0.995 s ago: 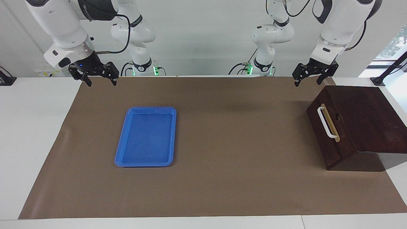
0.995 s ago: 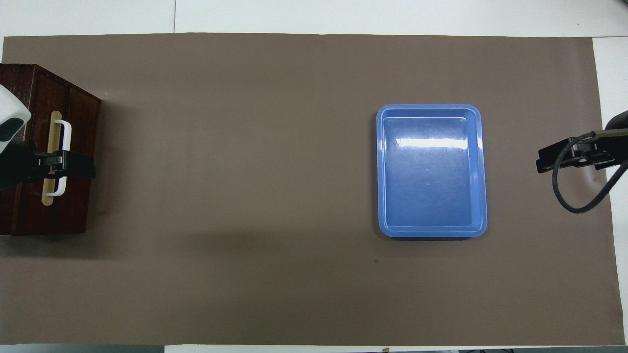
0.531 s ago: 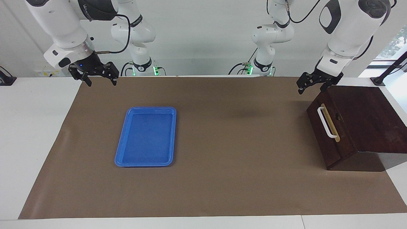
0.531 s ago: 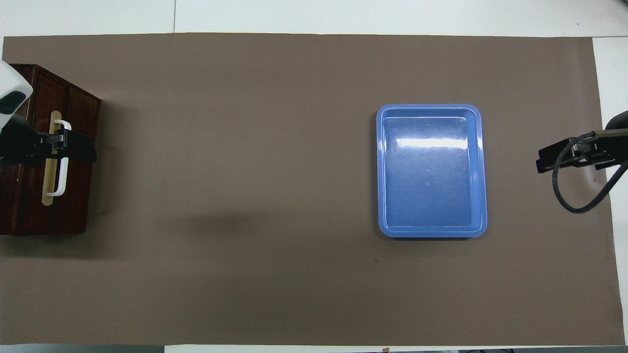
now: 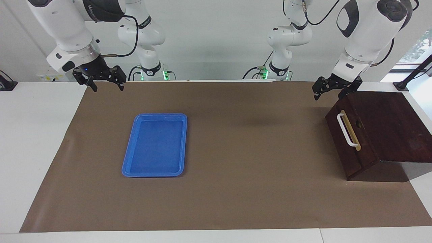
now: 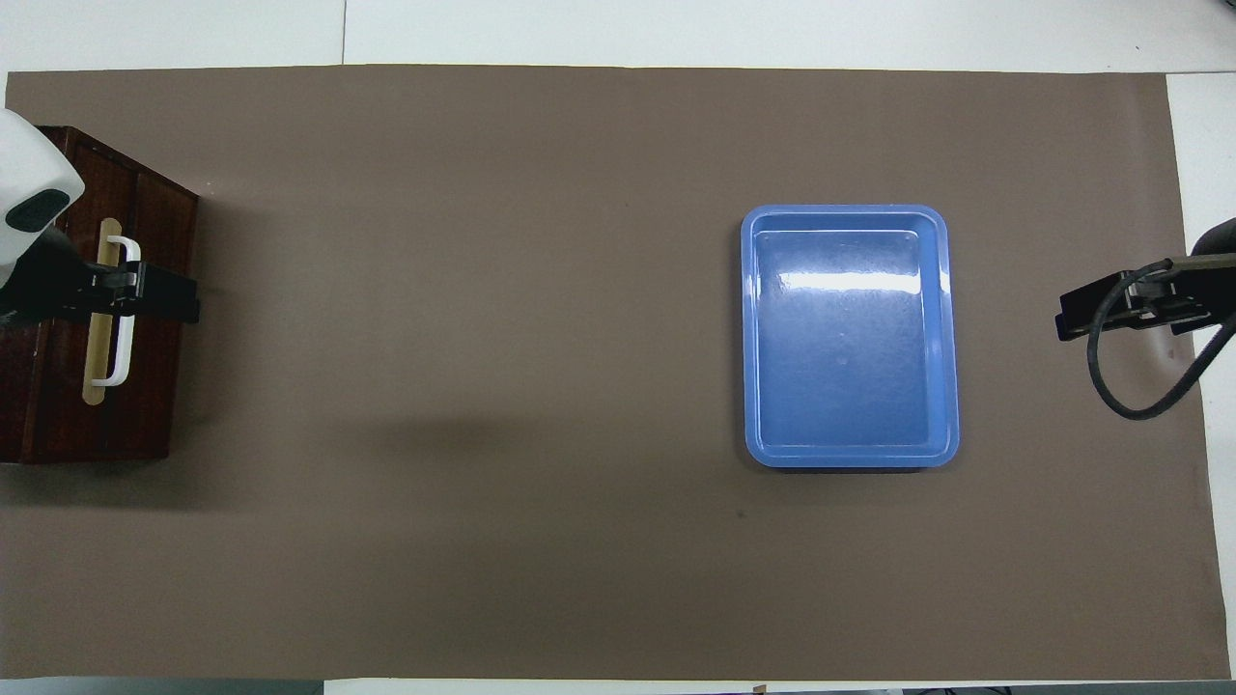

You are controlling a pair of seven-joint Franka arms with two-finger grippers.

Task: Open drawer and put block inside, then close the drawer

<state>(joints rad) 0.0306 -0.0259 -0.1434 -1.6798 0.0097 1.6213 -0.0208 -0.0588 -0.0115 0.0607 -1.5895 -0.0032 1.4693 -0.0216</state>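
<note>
The dark wooden drawer point(image 5: 351, 158) is shut in its box at the left arm's end of the table, with its white bar handle point(image 5: 346, 130) facing the table's middle. It also shows in the overhead view point(image 6: 154, 386). My left gripper point(image 5: 329, 90) is open and hangs in the air over the box's top edge, near the handle's middle. In the overhead view the left gripper point(image 6: 121, 294) lies across the handle point(image 6: 121, 357). My right gripper point(image 5: 107, 86) is open and empty and waits over the middle of the mat's side edge. The yellow block is out of view.
A flat blue tray point(image 5: 155, 115) lies empty on the brown mat point(image 5: 253, 152) toward the right arm's end; it also shows in the overhead view point(image 6: 845, 210). The box's dark top point(image 5: 388, 125) slopes wide above the drawer.
My left gripper has come down a little, ending over the drawer's top edge by the handle. The right arm, the tray and the drawer have not moved.
</note>
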